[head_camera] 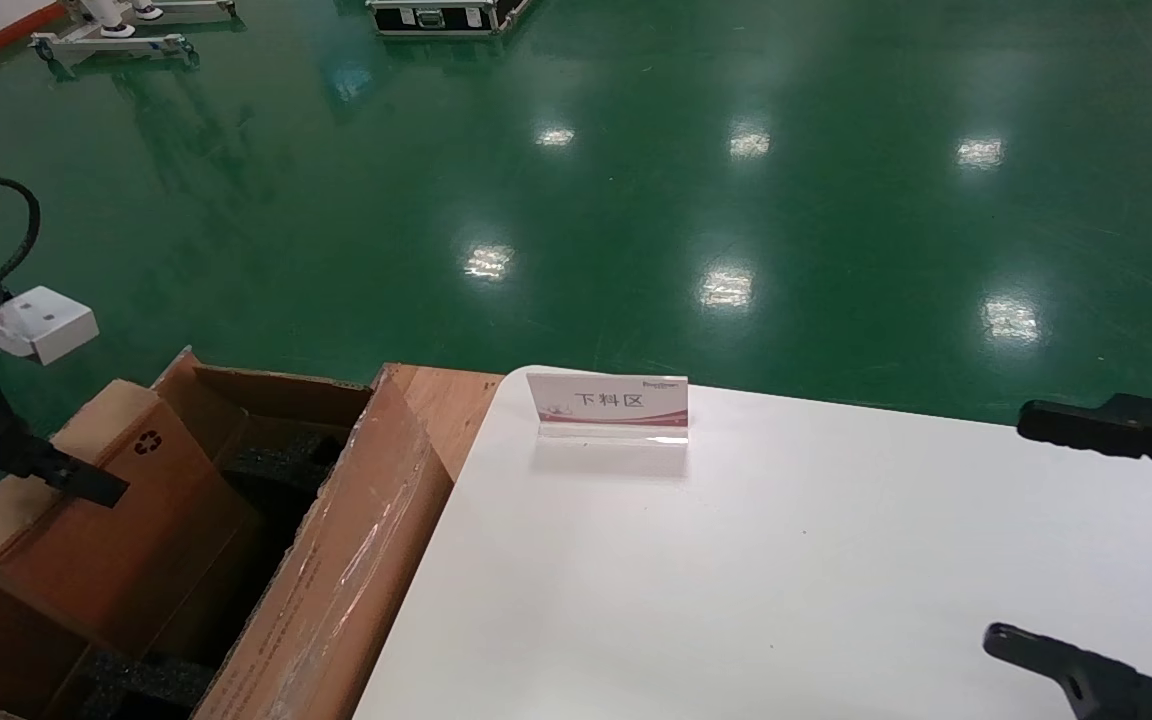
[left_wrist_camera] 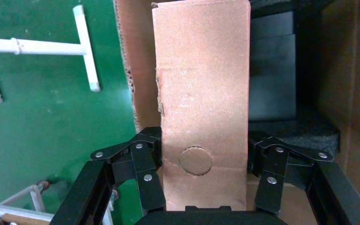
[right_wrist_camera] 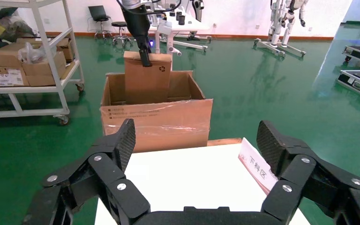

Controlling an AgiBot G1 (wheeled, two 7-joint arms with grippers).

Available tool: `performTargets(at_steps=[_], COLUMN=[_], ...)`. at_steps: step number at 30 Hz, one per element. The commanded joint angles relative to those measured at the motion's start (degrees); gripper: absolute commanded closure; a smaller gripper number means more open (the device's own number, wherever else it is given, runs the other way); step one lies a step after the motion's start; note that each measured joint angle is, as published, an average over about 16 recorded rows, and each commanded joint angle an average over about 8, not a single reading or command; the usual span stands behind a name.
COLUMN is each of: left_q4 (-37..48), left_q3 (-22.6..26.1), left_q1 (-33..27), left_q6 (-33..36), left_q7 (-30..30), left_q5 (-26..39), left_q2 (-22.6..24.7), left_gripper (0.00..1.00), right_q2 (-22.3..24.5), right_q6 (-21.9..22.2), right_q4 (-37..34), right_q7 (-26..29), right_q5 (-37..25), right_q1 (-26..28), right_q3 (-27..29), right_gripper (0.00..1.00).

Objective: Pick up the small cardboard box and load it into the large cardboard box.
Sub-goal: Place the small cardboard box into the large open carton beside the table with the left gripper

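Observation:
The small cardboard box (head_camera: 126, 500), brown with a black recycling symbol, stands on end with its lower part inside the large cardboard box (head_camera: 336, 570) at the table's left. My left gripper (head_camera: 81, 480) is shut on the small box's top end. In the left wrist view the fingers (left_wrist_camera: 145, 164) press both sides of the small box (left_wrist_camera: 201, 93), above black foam (left_wrist_camera: 309, 133). The right wrist view shows the small box (right_wrist_camera: 147, 82) sticking out of the large box (right_wrist_camera: 159, 124). My right gripper (head_camera: 1056, 540) is open and empty over the table's right edge; in its own wrist view it (right_wrist_camera: 197, 145) is also open.
A white table (head_camera: 786, 560) carries a small sign stand (head_camera: 608, 405) near its far edge. A wooden board (head_camera: 451, 400) lies between table and large box. A shelf cart with cartons (right_wrist_camera: 28, 61) stands on the green floor beyond.

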Motion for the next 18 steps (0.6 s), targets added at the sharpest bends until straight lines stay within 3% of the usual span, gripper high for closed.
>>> performTargets(at_steps=[1, 18], left_q4=[0.0, 0.3], left_q3=[0.2, 2.0], left_q1=[0.6, 6.1], left_q6=[-0.8, -7.8], left_q7=[-0.5, -6.3], left_q5=[0.5, 4.8], left_q2=[-0.1, 1.1], left_gripper=[1.00, 1.00], right_q2=[0.0, 0.0], right_q6=[0.0, 0.0], right_q4=[0.0, 0.0], right_q7=[0.0, 0.0], right_q5=[0.0, 0.0], right_q1=[0.0, 0.0], right_q3=[0.0, -0.1], right_gripper=[0.00, 0.00])
